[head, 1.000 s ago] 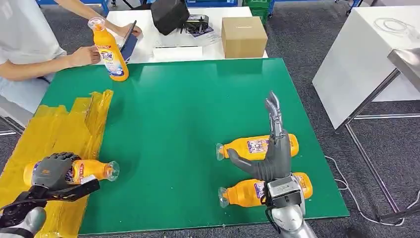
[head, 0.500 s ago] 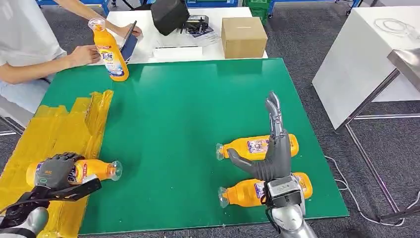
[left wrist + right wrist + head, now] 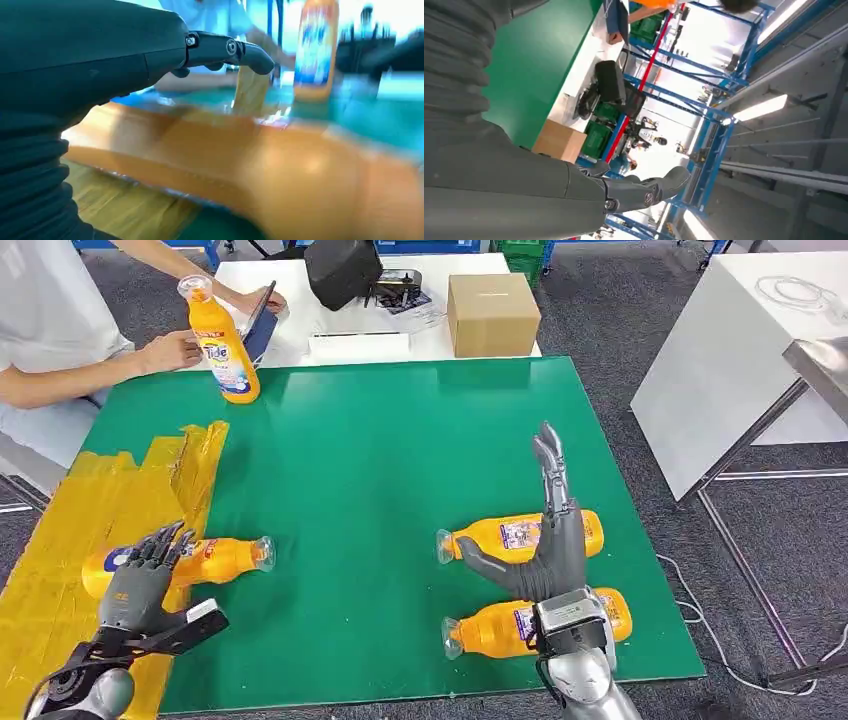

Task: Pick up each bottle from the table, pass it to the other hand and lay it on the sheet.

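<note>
left hand [image 3: 140,580] fingers spread, holding nothing, just over bottle [image 3: 190,562] lying across yellow sheet [image 3: 60,540] edge | right hand [image 3: 550,540] flat, unclenched above two lying bottles [image 3: 500,630]

Robot lab (or workshop), blue racking [image 3: 704,150], green test table [image 3: 400,490]

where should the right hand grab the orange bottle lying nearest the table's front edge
Probably around the wide labelled middle of the near orange plastic bottle, coming down from above. It lies on its side on the green table with its clear cap pointing left, so the body offers the broadest grip. The right hand hovers open above it.
</note>
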Robot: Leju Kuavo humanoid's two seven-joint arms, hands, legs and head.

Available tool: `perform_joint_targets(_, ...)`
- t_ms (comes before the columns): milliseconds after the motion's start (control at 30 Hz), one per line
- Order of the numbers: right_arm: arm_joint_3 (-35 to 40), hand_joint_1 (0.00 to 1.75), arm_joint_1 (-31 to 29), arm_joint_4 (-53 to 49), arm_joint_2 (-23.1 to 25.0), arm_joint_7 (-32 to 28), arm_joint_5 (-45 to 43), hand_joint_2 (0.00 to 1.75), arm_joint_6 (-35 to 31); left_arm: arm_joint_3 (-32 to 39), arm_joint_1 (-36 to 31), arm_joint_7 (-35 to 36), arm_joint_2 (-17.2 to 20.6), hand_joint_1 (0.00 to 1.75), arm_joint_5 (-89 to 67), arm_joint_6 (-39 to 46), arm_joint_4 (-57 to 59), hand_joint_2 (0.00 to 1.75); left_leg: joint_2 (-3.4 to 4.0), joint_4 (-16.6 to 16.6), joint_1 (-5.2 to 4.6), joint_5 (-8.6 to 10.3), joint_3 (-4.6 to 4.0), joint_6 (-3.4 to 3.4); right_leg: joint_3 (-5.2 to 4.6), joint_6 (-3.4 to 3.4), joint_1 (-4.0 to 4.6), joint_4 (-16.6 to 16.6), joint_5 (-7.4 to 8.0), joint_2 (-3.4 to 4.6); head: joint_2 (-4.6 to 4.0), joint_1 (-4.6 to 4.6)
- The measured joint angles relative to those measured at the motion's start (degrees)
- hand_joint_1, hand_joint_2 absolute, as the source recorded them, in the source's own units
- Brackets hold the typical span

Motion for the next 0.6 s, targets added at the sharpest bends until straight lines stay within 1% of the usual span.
perform_joint_targets(167,0.0,0.00,0.0,0.6,0.0,0.0,0.3,1.75,0.0,1.5,1.2,-2.5,-3.0,0.00,2.9,2.9,-3.8,1.75,0.03,0.0,0.00,-0.01,-0.06,0.00,-0.08,0.00,0.00,0.0,0.00,0.01,0.00,0.00)
perform_joint_targets(433,0.0,0.00,0.0,1.4,0.0,0.3,0.6,1.75,0.0,2.8,2.7,-4.7,-5.5,0.00,5.1,4.2,-8.1,1.75,0.02,0.0,0.01,-0.01,-0.06,0.00,-0.07,0.00,0.02,0.0,0.00,0.01,0.00,0.00)
perform_joint_targets(500,0.0,0.00,0.0,1.5,0.0,0.4,0.7,1.75,0.0,3.2,3.3,-7.7,-6.4,0.00,10.2,3.9,-9.6,1.75,0.03,0.0,0.01,-0.01,-0.06,0.00,-0.08,0.00,0.02,0.0,0.00,0.01,0.00,0.00)
perform_joint_targets(600,0.0,0.00,0.0,1.6,-0.1,0.9,3.0,1.75,-1.0,4.3,4.7,-13.0,-8.8,0.00,23.6,-1.5,-14.1,1.75,0.03,0.0,0.00,-0.01,-0.08,0.00,-0.09,0.00,0.01,0.0,0.00,0.01,0.00,0.00)
